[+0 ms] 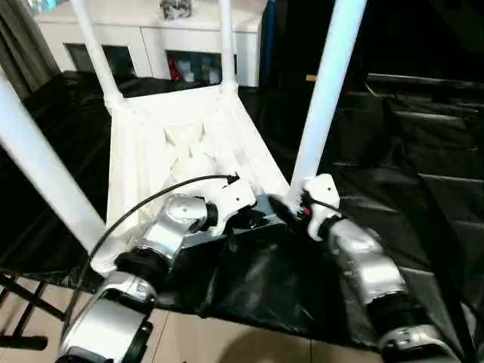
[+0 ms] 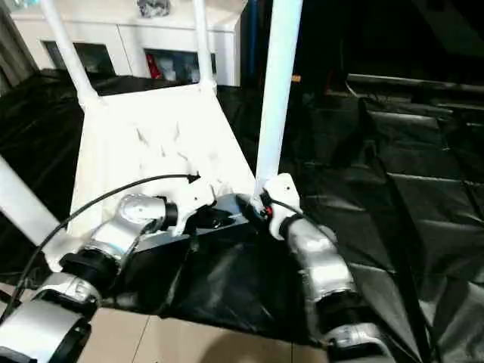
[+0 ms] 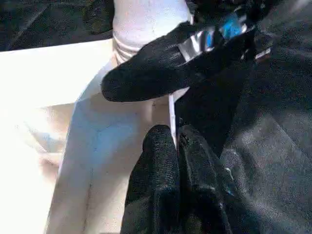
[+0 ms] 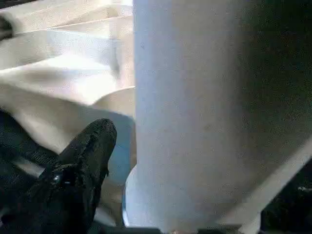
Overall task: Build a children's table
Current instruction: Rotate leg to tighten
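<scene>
- White plastic rectangular tabletop with raised rim (image 1: 178, 144) lying upside down on black sheeting (image 1: 393, 174), centre-left of frame; underside ribs facing up so the sockets are reachable.
- Four white round tube legs standing up out of the corner sockets: far-left leg (image 1: 94, 49), far-right leg (image 1: 226, 41), near-right leg (image 1: 327, 91), near-left leg (image 1: 38, 162). Looks like all four seated; judging assembly near done.
- Left gripper (image 3: 176, 146) at the near edge of the tabletop, lower centre of frame, fingers pressed together, the thin edge of the rim between them. Tips on the rim by the near-right corner, probably steadying the top against the other arm's push.
- Right gripper (image 1: 291, 209) at the base of the near-right leg, jaws apart, one black finger (image 4: 83, 161) just beside the tube. Straddling the leg rather than clamping; whether the second finger touches, cannot tell.
- Likely step: checking or pressing home the near-right leg in its socket.
- Risk: sideways push on a tall leg could tilt the top on the slick sheet.
- White cabinet (image 1: 151, 34) at upper left, behind.
</scene>
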Robot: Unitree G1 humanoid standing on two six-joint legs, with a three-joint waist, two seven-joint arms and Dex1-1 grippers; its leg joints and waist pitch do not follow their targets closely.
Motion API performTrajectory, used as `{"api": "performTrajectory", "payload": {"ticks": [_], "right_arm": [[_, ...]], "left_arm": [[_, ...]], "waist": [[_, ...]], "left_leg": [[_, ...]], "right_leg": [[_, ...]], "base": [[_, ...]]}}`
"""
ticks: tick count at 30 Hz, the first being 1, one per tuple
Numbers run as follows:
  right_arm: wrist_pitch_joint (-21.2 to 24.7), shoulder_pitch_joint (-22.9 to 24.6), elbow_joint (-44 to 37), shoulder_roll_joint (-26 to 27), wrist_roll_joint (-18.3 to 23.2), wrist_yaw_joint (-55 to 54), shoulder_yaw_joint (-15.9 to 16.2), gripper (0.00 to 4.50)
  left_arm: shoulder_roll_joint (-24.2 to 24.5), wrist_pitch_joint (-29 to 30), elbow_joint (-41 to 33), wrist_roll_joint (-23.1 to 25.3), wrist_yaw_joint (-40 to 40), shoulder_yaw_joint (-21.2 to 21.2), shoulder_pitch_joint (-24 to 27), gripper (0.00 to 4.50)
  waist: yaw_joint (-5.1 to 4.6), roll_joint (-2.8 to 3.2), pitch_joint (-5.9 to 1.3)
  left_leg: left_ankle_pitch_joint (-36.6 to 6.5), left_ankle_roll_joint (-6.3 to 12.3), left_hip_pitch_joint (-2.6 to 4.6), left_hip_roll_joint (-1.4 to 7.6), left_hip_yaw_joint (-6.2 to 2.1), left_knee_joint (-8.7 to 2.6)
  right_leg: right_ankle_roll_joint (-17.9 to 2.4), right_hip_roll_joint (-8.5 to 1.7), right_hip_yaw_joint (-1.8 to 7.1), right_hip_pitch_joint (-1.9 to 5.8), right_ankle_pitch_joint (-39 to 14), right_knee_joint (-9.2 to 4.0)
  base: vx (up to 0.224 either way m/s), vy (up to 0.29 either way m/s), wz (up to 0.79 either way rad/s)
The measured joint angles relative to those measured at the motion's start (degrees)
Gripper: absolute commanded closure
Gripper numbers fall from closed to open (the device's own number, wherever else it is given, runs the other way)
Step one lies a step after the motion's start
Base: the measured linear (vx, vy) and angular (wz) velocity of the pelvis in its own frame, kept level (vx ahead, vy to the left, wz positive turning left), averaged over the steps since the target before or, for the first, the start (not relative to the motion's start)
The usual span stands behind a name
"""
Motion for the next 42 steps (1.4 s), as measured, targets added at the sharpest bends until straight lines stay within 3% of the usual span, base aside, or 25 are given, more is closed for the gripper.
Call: {"api": "performTrajectory", "payload": {"ticks": [3, 8, 11, 21, 27, 31, 37, 42], "right_arm": [[0.3, 1.7, -3.4, -5.0, 1.7, 10.5, 2.2, 0.54], [2.1, 2.6, -5.8, -8.9, 4.4, 22.5, 4.1, 0.54], [2.8, 2.3, -6.3, -10.4, 5.5, 28.2, 5.6, 0.83], [3.8, -0.4, -5.2, -11.5, 5.3, 34.8, 8.2, 1.62], [3.9, -0.6, -4.9, -11.3, 5.3, 34.8, 8.3, 1.81], [2.6, -0.6, -2.7, -8.4, 4.6, 28.5, 6.5, 1.84], [2.4, -0.5, 0.6, -1.2, 1.8, 4.9, 0.9, 1.85], [3.9, -0.5, 0.9, 4.0, 0.0, -10.4, -2.1, 1.85]], "left_arm": [[1.7, -1.7, 0.0, -1.2, -4.7, -0.4, 0.3, 4.50], [4.3, -4.0, 0.1, -2.2, -11.9, -0.9, 0.5, 4.50], [5.5, -5.6, 0.3, -2.7, -15.7, -1.7, 0.5, 4.50], [7.2, -8.4, 2.3, -2.8, -21.1, -2.4, -0.6, 4.50], [7.4, -8.9, 3.4, -2.9, -21.5, -2.3, -1.1, 4.50], [7.3, -7.3, 3.7, -2.4, -17.3, -1.7, -1.1, 4.50], [2.5, -1.5, 4.3, 0.5, -2.2, -0.2, -2.2, 4.50], [-1.6, 2.7, 1.9, 1.3, 6.0, 0.5, -0.8, 4.50]], "waist": [[0.38, -0.03, 0.02], [0.91, -0.16, 0.09], [1.26, -0.20, 0.12], [1.64, -0.20, 0.11], [1.63, -0.20, 0.11], [1.35, -0.28, 0.10], [-0.19, -0.40, 0.14], [-0.51, -0.42, -0.01]], "left_leg": [[-0.1, 0.13, -0.03, 0.06, -0.01, -0.02], [-0.1, 0.13, 0.02, 0.16, -0.01, 0.13], [-0.1, 0.13, 0.08, 0.17, 0.00, 0.21], [-0.1, 0.12, 0.08, 0.23, 0.03, 0.21], [-0.1, 0.12, 0.09, 0.25, 0.04, 0.22], [-0.1, 0.03, 0.13, 0.28, 0.10, 0.24], [-0.1, -0.46, 0.22, 0.20, 0.10, 0.24], [-0.1, -0.46, 0.26, 0.13, 0.09, 0.20]], "right_leg": [[0.0, 0.03, -0.11, 0.00, -0.2, 0.02], [-0.1, 0.04, -0.20, 0.01, -0.2, 0.08], [-0.1, 0.02, -0.19, 0.02, -0.2, 0.08], [-0.1, 0.02, -0.25, 0.02, -0.2, 0.12], [-0.1, 0.02, -0.25, 0.02, -0.2, 0.16], [-0.2, 0.03, -0.21, 0.13, -0.2, 0.28], [-0.3, 0.00, -0.09, 0.22, -0.1, 0.13], [-0.3, -0.01, -0.03, 0.22, 0.0, 0.09]], "base": [[0.000, 0.000, 0.00], [0.000, 0.000, 0.00], [0.000, 0.000, 0.00], [0.000, 0.000, 0.00], [0.000, 0.000, 0.00], [0.000, 0.000, 0.00], [0.000, 0.000, 0.00], [0.000, 0.000, 0.00]]}}
